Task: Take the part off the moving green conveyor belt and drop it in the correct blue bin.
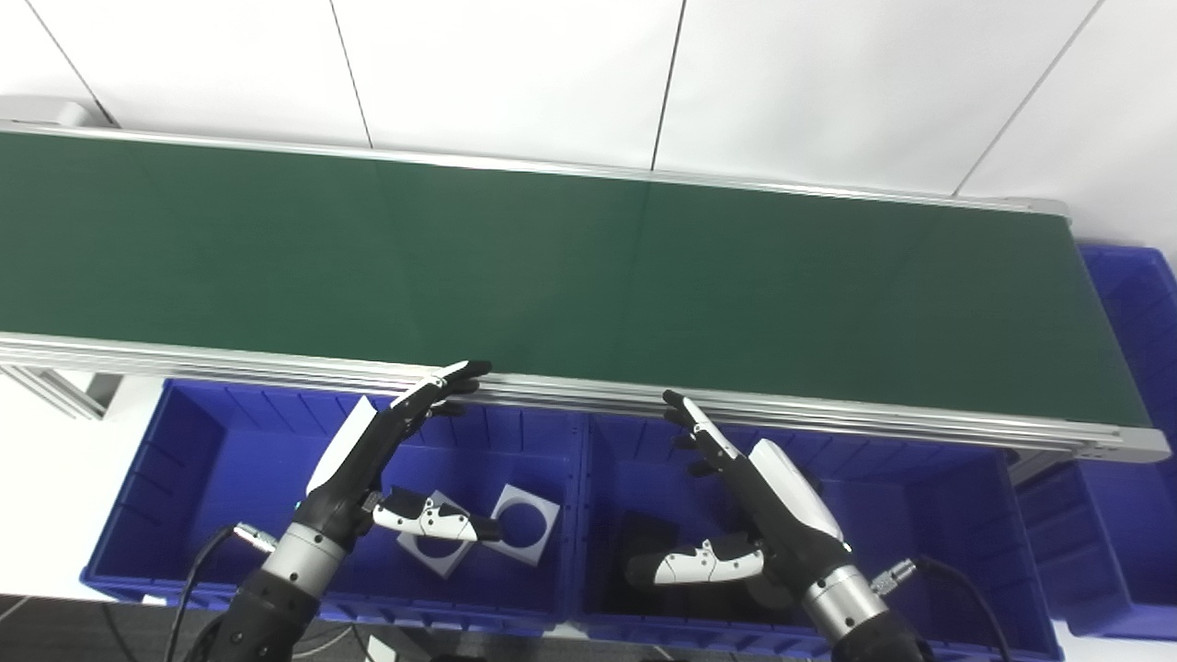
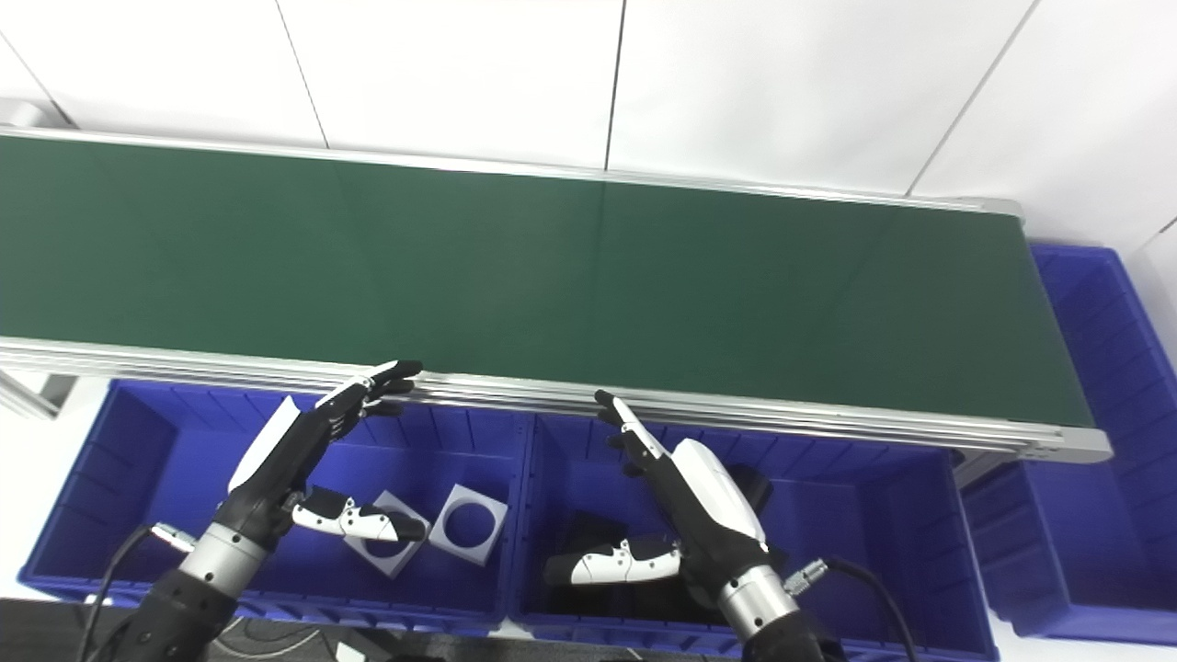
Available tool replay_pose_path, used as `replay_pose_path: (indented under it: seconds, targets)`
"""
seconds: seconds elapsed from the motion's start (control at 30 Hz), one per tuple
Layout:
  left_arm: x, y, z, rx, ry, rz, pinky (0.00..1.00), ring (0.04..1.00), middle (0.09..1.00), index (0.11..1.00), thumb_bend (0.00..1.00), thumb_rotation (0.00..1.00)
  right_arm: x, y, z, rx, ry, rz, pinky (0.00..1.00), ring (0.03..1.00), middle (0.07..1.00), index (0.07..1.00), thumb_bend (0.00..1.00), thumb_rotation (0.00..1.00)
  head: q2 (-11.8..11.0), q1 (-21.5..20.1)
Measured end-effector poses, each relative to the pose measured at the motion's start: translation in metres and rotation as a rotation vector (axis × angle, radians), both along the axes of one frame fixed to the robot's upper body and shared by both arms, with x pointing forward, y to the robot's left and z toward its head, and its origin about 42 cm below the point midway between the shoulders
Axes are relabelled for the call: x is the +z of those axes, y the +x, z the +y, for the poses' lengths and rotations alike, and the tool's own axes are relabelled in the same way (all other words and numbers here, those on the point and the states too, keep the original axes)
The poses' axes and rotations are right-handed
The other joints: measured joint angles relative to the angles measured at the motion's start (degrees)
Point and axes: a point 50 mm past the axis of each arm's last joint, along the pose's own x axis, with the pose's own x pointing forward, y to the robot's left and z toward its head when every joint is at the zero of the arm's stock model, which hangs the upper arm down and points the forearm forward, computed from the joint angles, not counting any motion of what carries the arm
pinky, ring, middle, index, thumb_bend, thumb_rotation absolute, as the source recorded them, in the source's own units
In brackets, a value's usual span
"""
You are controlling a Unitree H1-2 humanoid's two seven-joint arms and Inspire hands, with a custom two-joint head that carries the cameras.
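Left hand (image 1: 368, 460), right hand (image 1: 772, 506), fingers spread

1. Both views look steeply down from the robot's head, from close by.
2. They face the green belt (image 1: 588, 276) and share it, with the blue bins (image 2: 515, 478) along the frame's bottom.

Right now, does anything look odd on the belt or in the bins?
No part shows on the green belt. Both hands, left and right, hover open over the blue bins. White square parts lie tilted in the left bin.
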Motion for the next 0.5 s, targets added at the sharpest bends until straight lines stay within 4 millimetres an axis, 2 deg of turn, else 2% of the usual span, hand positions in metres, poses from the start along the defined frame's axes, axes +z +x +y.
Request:
replay_pose_path:
  seconds: [0.07, 0.13, 0.27, 0.37, 0.5]
  targets:
    - [0.0, -0.0001, 0.0006, -0.001, 0.002, 0.001, 0.79, 0.864, 0.904, 0.872, 0.92, 0.18, -0.0001, 0.0001, 0.0005, -0.001, 0.001, 0.0, 0.77, 0.895, 0.962, 1.0, 0.87, 0.46, -0.5, -3.8]
    - [-0.0002, -0.0003, 0.0009, -0.003, 0.003, 0.003, 0.79, 0.863, 0.905, 0.875, 0.92, 0.19, -0.0014, 0.0003, 0.0014, -0.004, 0.0, 0.003, 0.77, 0.9, 0.968, 1.0, 0.86, 0.48, -0.7, -4.7]
    - [0.0, -0.0006, 0.0042, -0.004, 0.013, 0.004, 0.78, 0.865, 0.904, 0.88, 0.91, 0.18, -0.0057, 0.0002, 0.0053, -0.006, -0.002, 0.017, 0.78, 0.901, 0.964, 1.0, 0.84, 0.49, -0.8, -4.7]
    - [-0.0004, -0.0009, 0.0074, -0.008, 0.022, 0.003, 0.78, 0.863, 0.898, 0.876, 0.9, 0.17, -0.0056, 0.0003, 0.0067, -0.008, -0.009, 0.014, 0.8, 0.903, 0.958, 1.0, 0.83, 0.51, -0.9, -3.0]
    - [-0.0014, -0.0013, 0.008, -0.008, 0.024, 0.007, 0.77, 0.863, 0.896, 0.869, 0.9, 0.18, -0.0058, 0.0004, 0.0063, -0.01, -0.018, 0.013, 0.78, 0.9, 0.959, 1.0, 0.81, 0.5, -1.1, -2.3]
